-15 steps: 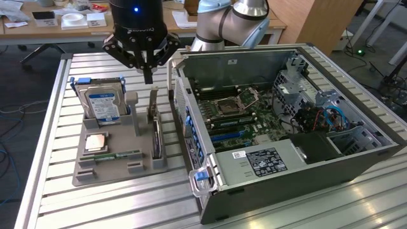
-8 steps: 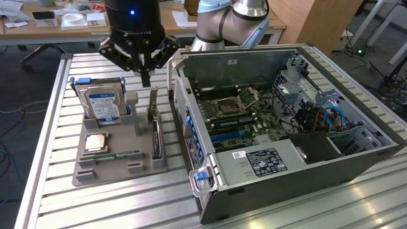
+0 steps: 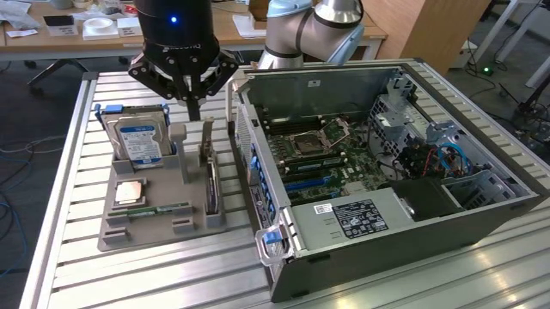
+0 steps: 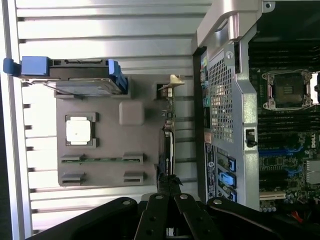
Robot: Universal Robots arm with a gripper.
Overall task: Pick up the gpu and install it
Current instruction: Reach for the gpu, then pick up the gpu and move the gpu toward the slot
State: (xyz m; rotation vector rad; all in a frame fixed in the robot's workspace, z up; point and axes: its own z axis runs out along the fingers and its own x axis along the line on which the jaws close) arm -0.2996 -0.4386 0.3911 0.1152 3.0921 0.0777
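Note:
The gpu (image 3: 210, 172) stands on its long edge in a slot of the grey holder tray (image 3: 163, 226), its black face towards the open computer case (image 3: 378, 215). In the wrist view the gpu (image 4: 167, 142) is seen edge-on, with its metal bracket at the far end. My gripper (image 3: 194, 114) hangs above the card, fingers shut together with nothing held. In the wrist view my gripper (image 4: 168, 181) lines up with the near end of the card. The motherboard (image 3: 322, 154) lies exposed inside the case.
The tray also carries a silver hard drive (image 3: 140, 138) in a blue bracket, a CPU (image 3: 129, 191) and a green RAM stick (image 3: 159, 210). The case wall (image 4: 225, 100) stands right beside the tray. Everything rests on a slatted metal table (image 3: 77, 257); desks are behind.

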